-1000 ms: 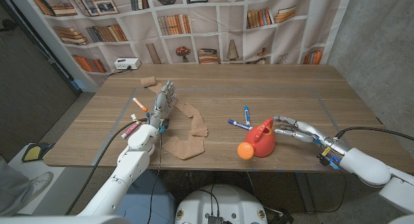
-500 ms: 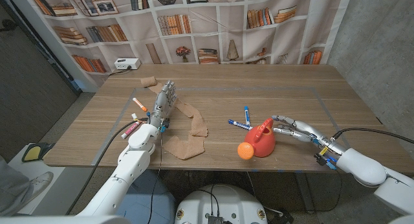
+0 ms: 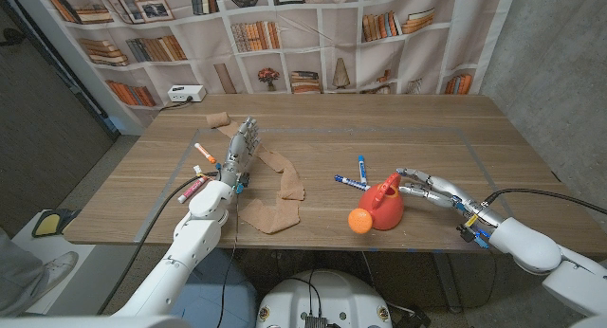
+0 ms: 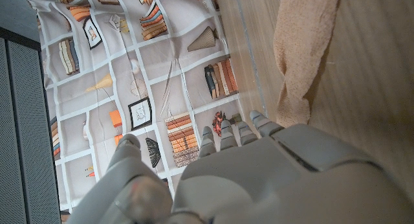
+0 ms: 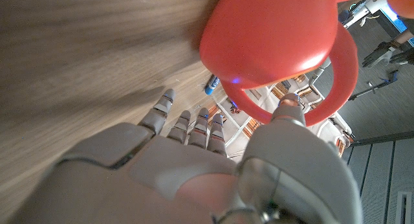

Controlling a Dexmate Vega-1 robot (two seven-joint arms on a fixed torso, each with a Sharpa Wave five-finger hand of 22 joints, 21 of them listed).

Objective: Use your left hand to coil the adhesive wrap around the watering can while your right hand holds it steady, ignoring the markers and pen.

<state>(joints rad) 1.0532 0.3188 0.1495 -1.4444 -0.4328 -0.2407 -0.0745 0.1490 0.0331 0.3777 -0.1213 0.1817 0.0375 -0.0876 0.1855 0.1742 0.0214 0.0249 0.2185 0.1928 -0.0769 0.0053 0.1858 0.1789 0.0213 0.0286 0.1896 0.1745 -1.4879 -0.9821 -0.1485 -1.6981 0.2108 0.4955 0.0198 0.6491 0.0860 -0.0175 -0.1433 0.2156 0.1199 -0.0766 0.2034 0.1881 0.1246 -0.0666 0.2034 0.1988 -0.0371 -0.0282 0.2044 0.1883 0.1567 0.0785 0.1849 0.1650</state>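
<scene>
The red watering can (image 3: pixel 388 204) stands right of centre in the lower part of the head frame, its long axis running diagonally: the orange spout head points toward the lower left, the handle toward the upper right. The right hand (image 3: pixel 430 188) is just beside the handle, fingers spread and gripping nothing; in the right wrist view its thumb (image 5: pixel 289 114) is at the handle loop. The tan adhesive wrap (image 3: pixel 278 188) trails down the table left of centre. The left hand (image 3: pixel 238 150) stands beside it, fingers extended, holding nothing
</scene>
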